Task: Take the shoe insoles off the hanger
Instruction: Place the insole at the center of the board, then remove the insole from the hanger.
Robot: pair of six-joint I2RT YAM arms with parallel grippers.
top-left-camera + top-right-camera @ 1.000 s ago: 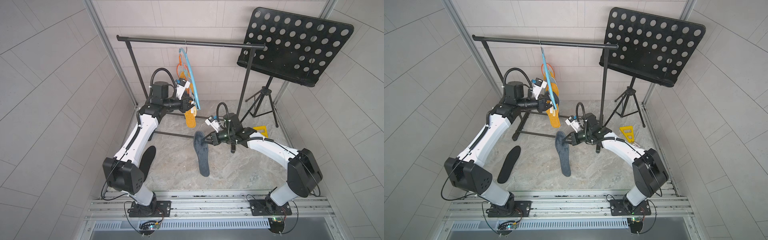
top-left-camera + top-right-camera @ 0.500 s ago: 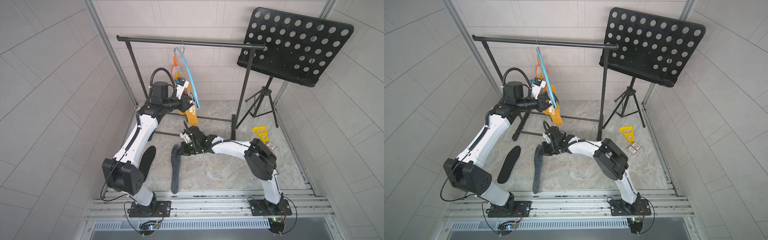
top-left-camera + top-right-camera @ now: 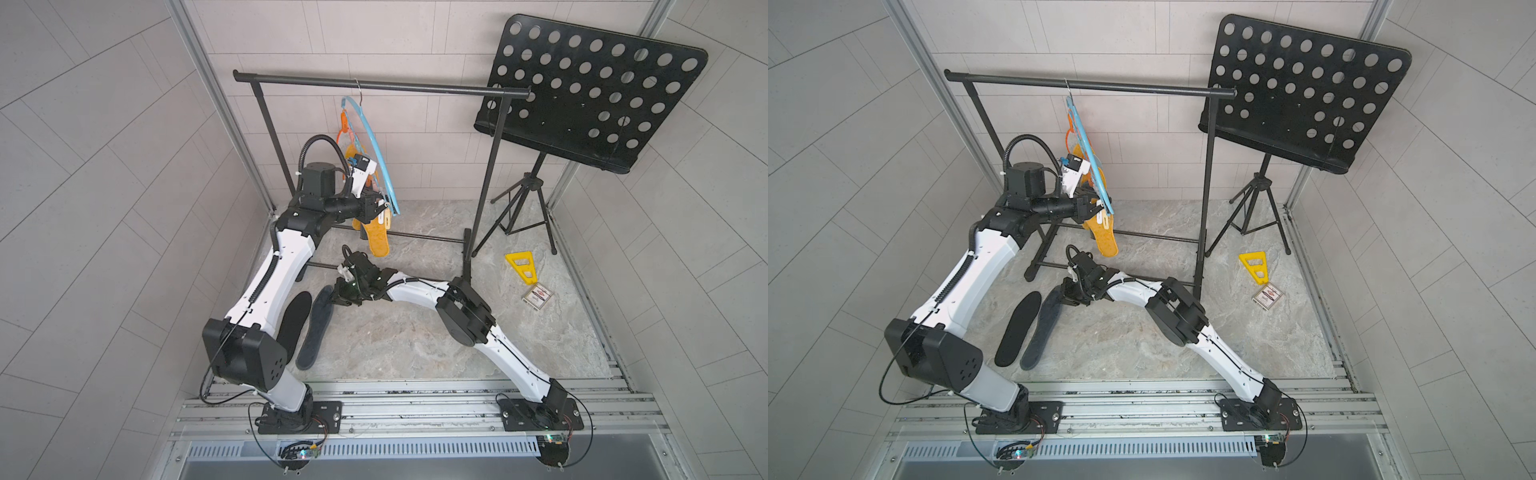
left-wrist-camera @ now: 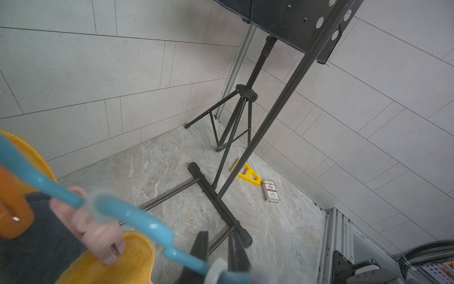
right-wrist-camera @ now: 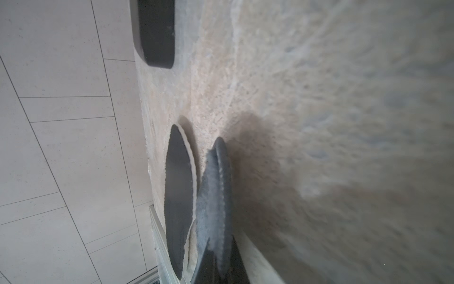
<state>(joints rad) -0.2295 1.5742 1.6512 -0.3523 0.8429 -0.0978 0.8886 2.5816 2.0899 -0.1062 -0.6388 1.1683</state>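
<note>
Right gripper [image 3: 335,296] clamps grey insole [image 3: 316,328]; hanger [image 3: 375,137] holds orange insoles [image 3: 378,237].

Bright even light, soft shadows, bowed edges, wrist close-ups blurred

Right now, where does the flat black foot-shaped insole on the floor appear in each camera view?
In a top view: black insole, lower left of centre.
In a top view: black insole, lower left of centre.
Left wrist: not in it.
Right wrist: black insole, near the middle.
Landmark: dark grey fuzzy insole close beside it.
</note>
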